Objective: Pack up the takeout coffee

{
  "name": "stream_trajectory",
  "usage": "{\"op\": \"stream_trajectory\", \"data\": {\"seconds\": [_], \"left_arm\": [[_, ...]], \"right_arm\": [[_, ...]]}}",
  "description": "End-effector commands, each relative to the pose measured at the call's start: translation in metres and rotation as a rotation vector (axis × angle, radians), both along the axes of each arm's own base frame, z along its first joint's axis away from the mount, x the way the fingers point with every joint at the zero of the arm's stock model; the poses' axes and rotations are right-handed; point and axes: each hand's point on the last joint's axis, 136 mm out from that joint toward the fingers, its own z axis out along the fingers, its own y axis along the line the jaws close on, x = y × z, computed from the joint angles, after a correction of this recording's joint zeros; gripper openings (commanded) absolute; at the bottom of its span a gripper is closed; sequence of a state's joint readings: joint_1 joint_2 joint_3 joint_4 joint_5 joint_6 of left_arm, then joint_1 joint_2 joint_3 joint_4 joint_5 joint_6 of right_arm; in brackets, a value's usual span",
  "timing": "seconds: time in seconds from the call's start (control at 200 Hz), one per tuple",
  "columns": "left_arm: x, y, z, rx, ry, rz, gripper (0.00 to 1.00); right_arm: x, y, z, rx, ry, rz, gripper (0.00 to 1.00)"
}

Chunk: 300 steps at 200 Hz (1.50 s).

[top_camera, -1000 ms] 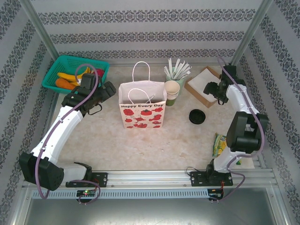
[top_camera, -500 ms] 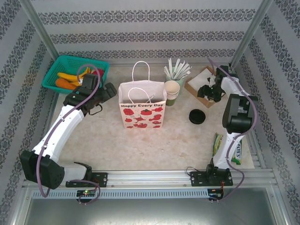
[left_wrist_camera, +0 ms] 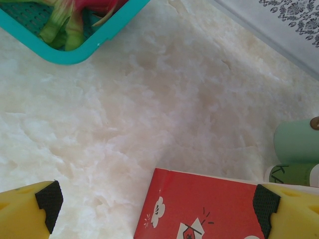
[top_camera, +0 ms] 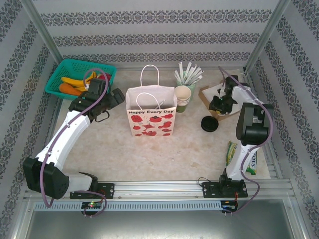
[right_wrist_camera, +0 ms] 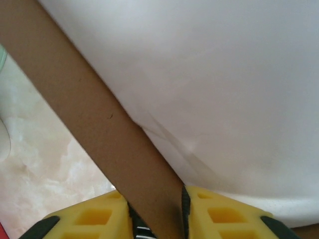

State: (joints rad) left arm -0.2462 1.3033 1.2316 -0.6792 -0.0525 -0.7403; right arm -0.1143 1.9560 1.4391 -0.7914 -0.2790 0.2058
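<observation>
Though cluttered, marbled tabletop [top_camera: 149, 149] within striped walls [top_camera: 159, 25].

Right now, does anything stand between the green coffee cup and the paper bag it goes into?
Nothing visible does. The green cup stands close beside the paper bag, on its right; only the bag's own taller wall rises between them. The right pincer is clamped on the cardboard box edge.

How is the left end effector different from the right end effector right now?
The left end effector is wide open with nothing in it; the right end effector is pinched on the wall of the brown box. The left one is beside the bag, on the left of the table; the right one is at the box on the far right. Both have yellow fingers with black pads.
</observation>
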Motion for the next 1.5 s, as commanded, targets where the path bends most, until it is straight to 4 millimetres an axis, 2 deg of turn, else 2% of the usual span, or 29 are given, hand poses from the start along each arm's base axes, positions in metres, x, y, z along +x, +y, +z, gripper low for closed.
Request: {"op": "stream_trajectory", "data": {"seconds": [0.0, 0.075, 0.37, 0.64, 0.764, 0.854, 0.934, 1.039, 1.109, 1.144, 1.219, 1.289, 1.334, 1.394, 1.494], "left_arm": [[0.001, 0.003, -0.008, 0.013, 0.006, -0.013, 1.00], [-0.001, 0.005, -0.009, 0.022, 0.009, -0.013, 1.00], [-0.005, 0.007, -0.013, 0.037, 0.013, -0.021, 1.00], [-0.004, 0.002, -0.016, 0.018, 0.019, -0.032, 1.00], [-0.002, 0.000, -0.018, 0.008, 0.025, -0.032, 1.00], [-0.001, -0.002, -0.019, 0.000, 0.030, -0.037, 1.00], [0.001, -0.003, -0.020, -0.005, 0.032, -0.038, 1.00], [0.003, -0.006, -0.020, -0.020, 0.030, -0.046, 1.00], [0.005, -0.009, -0.018, -0.033, 0.019, -0.054, 1.00], [0.006, -0.009, -0.017, -0.037, 0.011, -0.056, 1.00], [0.007, -0.008, -0.014, -0.031, -0.001, -0.053, 1.00], [0.008, -0.007, -0.011, -0.028, -0.012, -0.048, 0.99], [0.009, -0.007, -0.007, -0.031, -0.028, -0.047, 1.00], [0.010, -0.007, -0.003, -0.041, -0.049, -0.041, 1.00], [0.011, -0.006, 0.004, -0.054, -0.093, -0.029, 1.00]], "right_arm": [[-0.006, 0.001, 0.005, -0.071, 0.011, -0.099, 0.28], [-0.007, 0.007, 0.005, -0.086, 0.019, -0.151, 0.25], [-0.004, 0.057, 0.011, -0.025, -0.013, -0.169, 0.28], [-0.010, 0.102, 0.019, 0.060, -0.019, -0.068, 0.28], [-0.017, 0.114, 0.023, 0.075, -0.015, -0.032, 0.29], [-0.019, 0.118, 0.032, 0.086, -0.033, -0.012, 0.33], [-0.019, 0.110, 0.043, 0.050, -0.061, -0.011, 0.42], [-0.018, 0.084, 0.057, -0.019, -0.113, -0.048, 0.56], [-0.016, 0.069, 0.063, -0.013, -0.156, -0.076, 0.60], [-0.015, 0.063, 0.065, -0.003, -0.171, -0.095, 0.69], [-0.016, 0.044, 0.061, -0.024, -0.166, -0.137, 0.80], [-0.016, 0.023, 0.054, -0.101, -0.154, -0.172, 0.85], [-0.016, 0.012, 0.049, -0.161, -0.152, -0.182, 0.97], [-0.016, -0.003, 0.042, -0.238, -0.138, -0.194, 0.98], [-0.012, -0.009, 0.029, -0.280, -0.109, -0.170, 0.98]]}}
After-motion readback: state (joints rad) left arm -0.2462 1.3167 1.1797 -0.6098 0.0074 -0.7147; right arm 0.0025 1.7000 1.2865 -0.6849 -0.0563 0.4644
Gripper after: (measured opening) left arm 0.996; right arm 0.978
